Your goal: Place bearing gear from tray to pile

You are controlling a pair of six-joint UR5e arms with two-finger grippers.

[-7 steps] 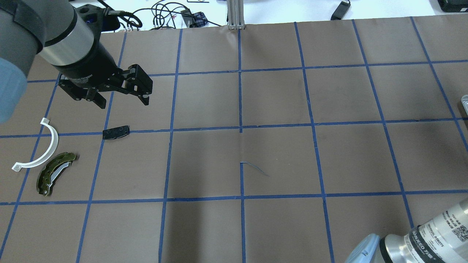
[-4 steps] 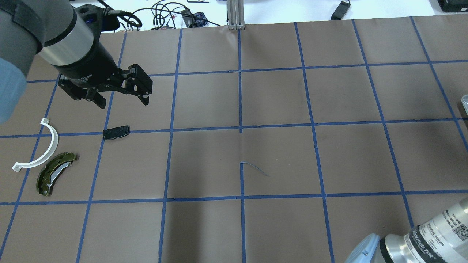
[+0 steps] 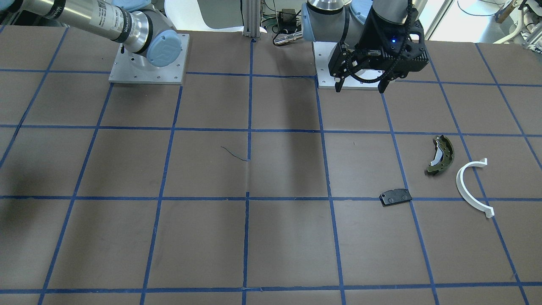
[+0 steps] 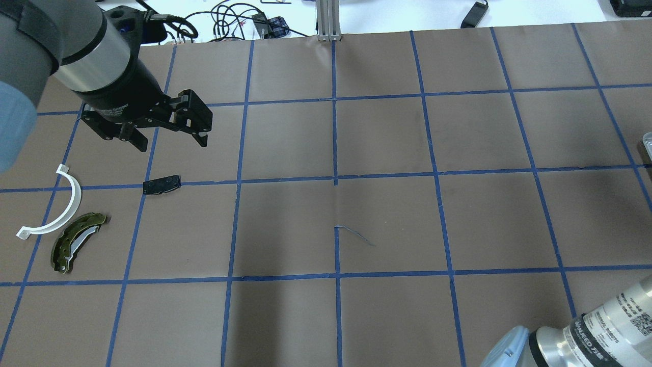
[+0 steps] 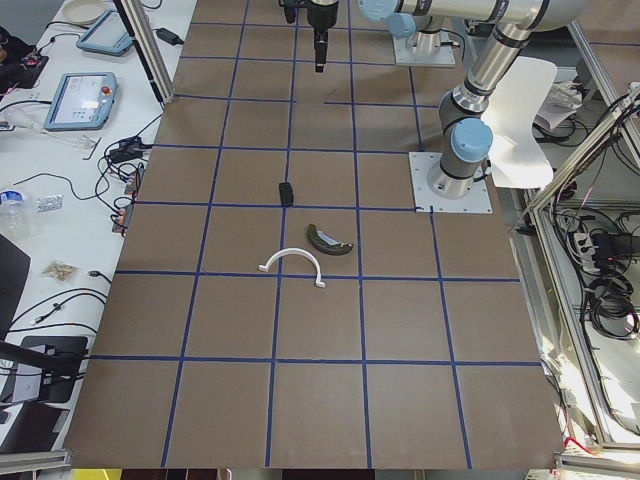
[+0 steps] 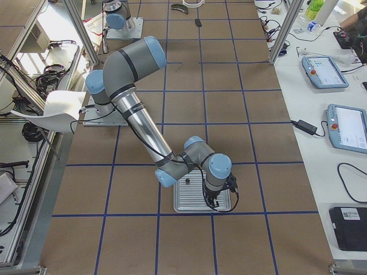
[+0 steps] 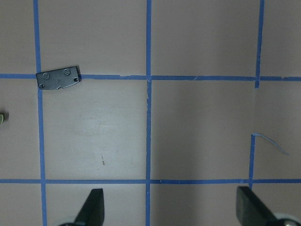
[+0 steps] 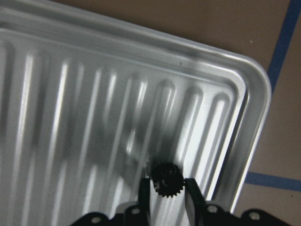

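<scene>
Gear [image 8: 164, 181] lies in tray [image 8: 70, 108], flanked by right tool [image 8: 167, 182].

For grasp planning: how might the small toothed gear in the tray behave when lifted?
The bearing gear looks solid and toothed, so it is probably stiff. Its teeth may seat unevenly in the right gripper. On the ribbed tray it could tilt.
</scene>
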